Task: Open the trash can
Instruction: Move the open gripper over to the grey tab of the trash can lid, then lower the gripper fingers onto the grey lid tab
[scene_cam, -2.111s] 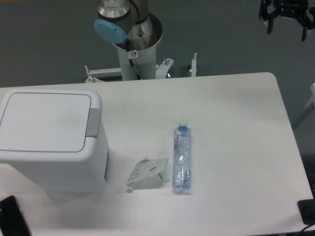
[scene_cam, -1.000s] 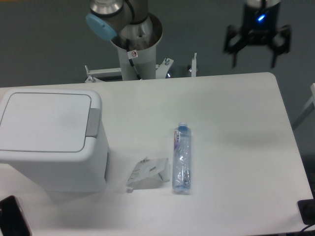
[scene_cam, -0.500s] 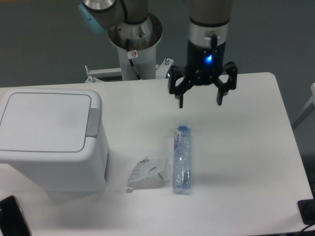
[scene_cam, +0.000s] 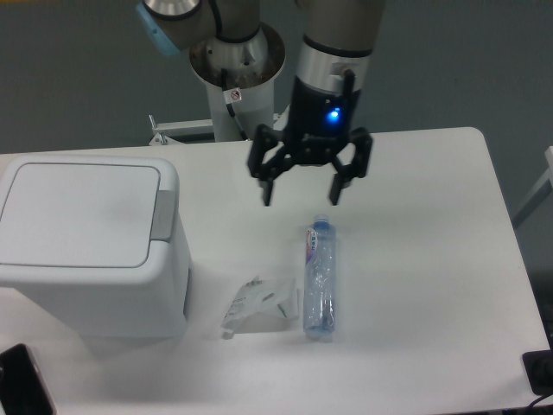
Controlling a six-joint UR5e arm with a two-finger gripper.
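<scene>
The trash can (scene_cam: 86, 251) is a large white boxy bin at the left of the table. Its flat lid (scene_cam: 78, 213) lies shut, with a grey push tab (scene_cam: 164, 213) on its right edge. My gripper (scene_cam: 300, 197) hangs open and empty above the middle of the table, to the right of the bin and well apart from it. A blue light glows on its wrist.
A clear plastic bottle (scene_cam: 318, 278) with a blue cap lies just below the gripper. A crumpled white wrapper (scene_cam: 257, 303) lies beside it. The arm's base (scene_cam: 235, 78) stands behind the table. A dark object (scene_cam: 22, 380) sits at the front left corner.
My gripper has swung from the far upper right down and left to the middle of the table, still open. The bin, bottle and wrapper have not moved.
</scene>
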